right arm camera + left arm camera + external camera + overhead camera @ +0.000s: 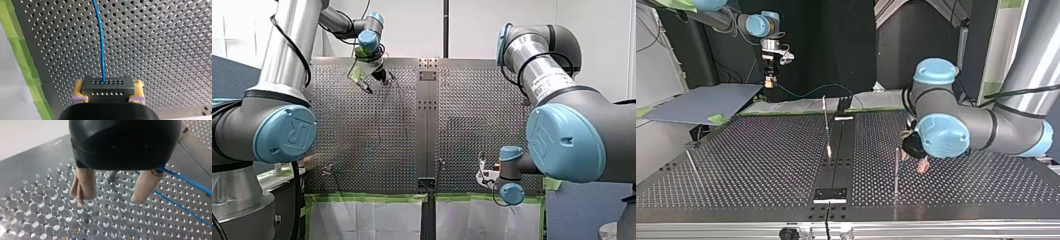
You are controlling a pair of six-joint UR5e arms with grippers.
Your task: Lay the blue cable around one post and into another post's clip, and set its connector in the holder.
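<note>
A plain central strip (427,125) splits the perforated metal surface (362,130). Green tape (367,198) edges its near side in the front view, white sheets (362,220) hanging below. At the top view's left a grey board (701,102) lies beyond it, a green tape scrap (717,119) at its corner.

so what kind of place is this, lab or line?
Most likely a robotics lab test bench: two UR5e arms over a perforated metal table edged with green tape, thin posts fixed on it, my right hand gripping the black connector of a blue cable.
</note>
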